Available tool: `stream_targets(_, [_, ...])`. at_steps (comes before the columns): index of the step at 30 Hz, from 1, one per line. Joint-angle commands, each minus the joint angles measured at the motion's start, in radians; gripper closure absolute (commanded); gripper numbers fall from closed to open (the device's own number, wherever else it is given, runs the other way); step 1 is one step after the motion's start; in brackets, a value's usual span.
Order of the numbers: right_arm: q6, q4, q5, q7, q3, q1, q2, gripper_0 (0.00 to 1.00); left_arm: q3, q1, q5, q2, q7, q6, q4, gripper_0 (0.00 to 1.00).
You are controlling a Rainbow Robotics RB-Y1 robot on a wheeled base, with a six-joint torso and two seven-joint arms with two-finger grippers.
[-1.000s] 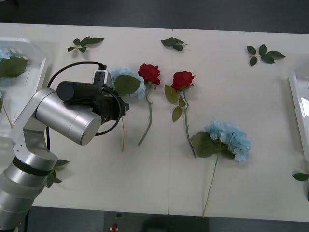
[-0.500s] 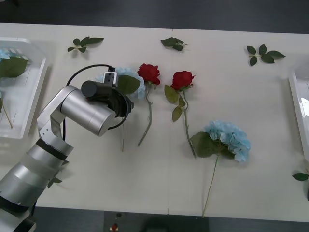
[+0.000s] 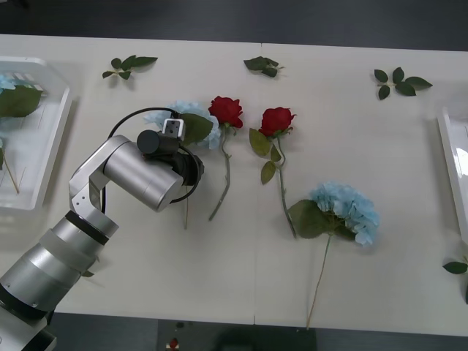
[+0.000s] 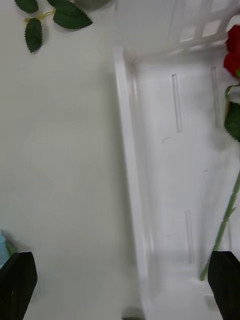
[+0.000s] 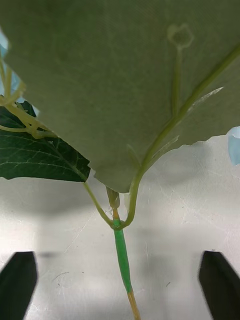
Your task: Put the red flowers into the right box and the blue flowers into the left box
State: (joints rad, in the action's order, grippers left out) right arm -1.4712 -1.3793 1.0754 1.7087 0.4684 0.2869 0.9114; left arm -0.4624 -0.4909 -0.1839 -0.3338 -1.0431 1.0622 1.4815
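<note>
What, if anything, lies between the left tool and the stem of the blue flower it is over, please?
Nothing visible does. The left tool is open with the blue flower's stem lying bare on the table between its fingers; the big leaf sits beyond them, not across the gap.

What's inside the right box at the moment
In the right box, one red rose lies along a side, its stem running down the tray. The rest of the visible floor is bare; part of the box is out of frame.

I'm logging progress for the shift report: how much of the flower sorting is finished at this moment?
Partly done: a blue flower lies in the left box, a red flower in the right box. In hand: the open left gripper straddles a blue flower stem. Left: two roses and another blue flower.
</note>
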Motion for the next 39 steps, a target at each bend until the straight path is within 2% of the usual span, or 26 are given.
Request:
stream_targets(1, [-0.083,-0.124,0.011,-0.155,-0.002,0.006,-0.014,0.0,-0.016,-0.024,0.008,0.004,0.041,-0.011,0.009,0.5])
stream_targets(5, [-0.185,-0.264,-0.015,-0.324,-0.002,0.006,-0.074,0.0,-0.021,-0.023,0.008,0.004,0.054,-0.011,0.009,0.93])
stream_targets(7, [-0.232,-0.342,-0.055,-0.406,-0.007,0.006,-0.117,0.0,-0.019,-0.023,0.008,0.004,0.057,-0.011,0.009,1.0])
stream_targets(13, [-0.311,-0.491,-0.157,-0.584,-0.071,0.005,-0.22,0.0,-0.019,-0.024,0.02,0.004,0.063,-0.014,0.009,1.0])
stream_targets(20, [-0.334,-0.534,-0.21,-0.724,-0.178,0.001,-0.292,0.0,-0.012,-0.024,0.034,-0.016,0.066,-0.021,0.033,1.0])
stream_targets(23, [-0.331,-0.544,-0.223,-0.781,-0.244,-0.003,-0.299,0.0,0.005,-0.023,0.024,-0.051,0.074,0.004,0.103,1.0])
stream_targets(27, [-0.32,-0.595,-0.247,-0.827,-0.338,-0.022,-0.299,0.0,0.077,-0.003,-0.034,-0.132,0.084,0.162,0.29,1.0])
stream_targets(30, [-0.32,-0.624,-0.262,-0.834,-0.393,-0.037,-0.299,0.0,0.18,0.045,-0.088,-0.217,0.077,0.297,0.457,1.0])
stream_targets(34, [-0.317,-0.652,-0.279,-0.839,-0.456,-0.058,-0.301,0.0,0.327,0.14,-0.157,-0.321,0.064,0.387,0.599,1.0])
stream_targets(39, [-0.278,-0.682,-0.313,-0.845,-0.537,-0.103,-0.301,0.0,0.51,0.278,-0.183,-0.427,0.045,0.401,0.649,1.0])
